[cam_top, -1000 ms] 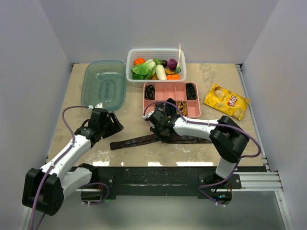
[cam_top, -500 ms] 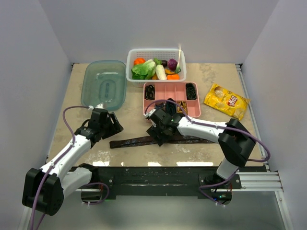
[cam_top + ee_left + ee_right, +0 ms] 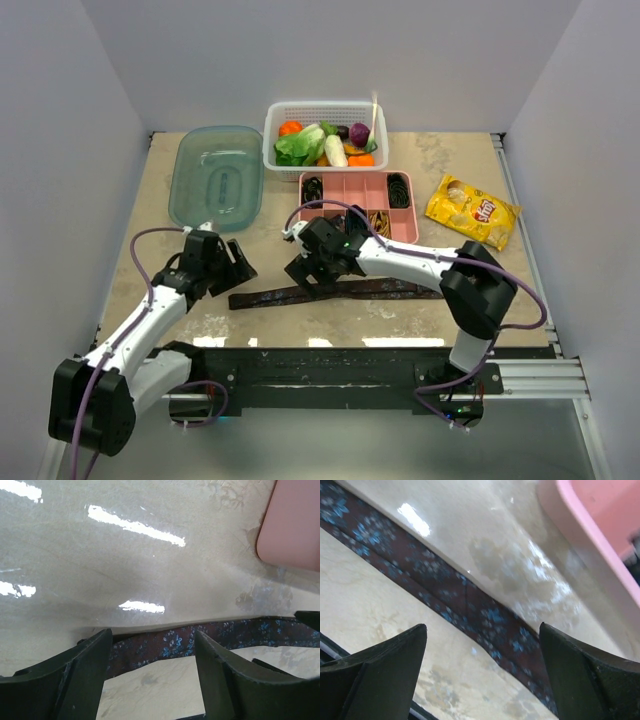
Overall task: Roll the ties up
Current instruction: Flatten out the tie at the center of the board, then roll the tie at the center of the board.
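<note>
A dark maroon tie [image 3: 340,291] with small blue flowers lies flat and unrolled along the table's near side. My left gripper [image 3: 238,268] hovers open just behind the tie's left end; in the left wrist view the tie [image 3: 172,642] runs across beyond the fingertips of the gripper [image 3: 152,637]. My right gripper [image 3: 306,276] stands open over the tie's middle, with the tie [image 3: 470,600] passing diagonally past it [image 3: 482,627] and nothing held. Black coiled ties [image 3: 313,189] and a gold one [image 3: 380,222] sit in the pink tray [image 3: 350,190].
A white basket [image 3: 270,125] of vegetables stands at the back. A teal transparent lid [image 3: 217,177] lies back left, and a yellow chip bag [image 3: 472,210] right. The pink tray's corner [image 3: 295,530] and its rim [image 3: 590,525] lie close behind the tie.
My right gripper has opened wide and shifted left along the tie, which now lies free under it. The left arm has barely moved.
</note>
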Robot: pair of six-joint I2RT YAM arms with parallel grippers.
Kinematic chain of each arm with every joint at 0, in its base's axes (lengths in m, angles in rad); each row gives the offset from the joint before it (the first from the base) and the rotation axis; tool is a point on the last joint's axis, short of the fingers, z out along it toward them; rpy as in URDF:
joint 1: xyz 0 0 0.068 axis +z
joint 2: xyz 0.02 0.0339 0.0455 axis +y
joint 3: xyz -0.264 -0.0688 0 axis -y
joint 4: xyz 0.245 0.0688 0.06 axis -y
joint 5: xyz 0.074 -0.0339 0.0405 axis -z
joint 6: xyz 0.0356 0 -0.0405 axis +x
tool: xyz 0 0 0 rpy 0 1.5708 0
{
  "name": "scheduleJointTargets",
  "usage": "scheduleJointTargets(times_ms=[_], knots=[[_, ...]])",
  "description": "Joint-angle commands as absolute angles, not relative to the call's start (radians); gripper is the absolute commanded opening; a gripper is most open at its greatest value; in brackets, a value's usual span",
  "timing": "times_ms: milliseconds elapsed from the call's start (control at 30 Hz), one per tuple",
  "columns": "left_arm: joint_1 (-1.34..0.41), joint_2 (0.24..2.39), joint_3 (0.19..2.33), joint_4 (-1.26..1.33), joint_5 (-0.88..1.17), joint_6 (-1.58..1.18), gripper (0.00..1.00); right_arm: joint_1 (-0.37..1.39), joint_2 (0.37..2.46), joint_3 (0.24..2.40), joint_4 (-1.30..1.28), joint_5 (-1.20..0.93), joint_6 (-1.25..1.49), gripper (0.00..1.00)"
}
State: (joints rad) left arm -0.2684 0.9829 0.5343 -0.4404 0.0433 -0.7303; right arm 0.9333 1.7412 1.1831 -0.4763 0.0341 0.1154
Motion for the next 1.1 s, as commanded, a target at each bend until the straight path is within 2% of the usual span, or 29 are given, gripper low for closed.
scheduleJointTargets(times_ms=[0,300,500,833,1067], knots=[[-0.223,0.937,0.519,-0.439,0.135,-0.773,0.73,0.962,1.790,1.276,-0.414,-0.034,0.066,0.98],[-0.175,0.897,0.564,-0.520,0.159,-0.781,0.86,1.037,1.913,1.347,-0.344,-0.075,0.057,0.99],[-0.095,0.893,0.566,-0.558,0.224,-0.782,0.86,1.081,1.968,1.358,-0.313,-0.054,0.060,0.95],[-0.005,0.864,0.568,-0.603,0.209,-0.761,0.82,1.094,2.058,1.426,-0.371,0.202,0.158,0.90],[0.000,0.887,0.519,-0.519,0.245,-0.756,0.82,1.092,2.108,1.485,-0.406,0.183,0.224,0.89]])
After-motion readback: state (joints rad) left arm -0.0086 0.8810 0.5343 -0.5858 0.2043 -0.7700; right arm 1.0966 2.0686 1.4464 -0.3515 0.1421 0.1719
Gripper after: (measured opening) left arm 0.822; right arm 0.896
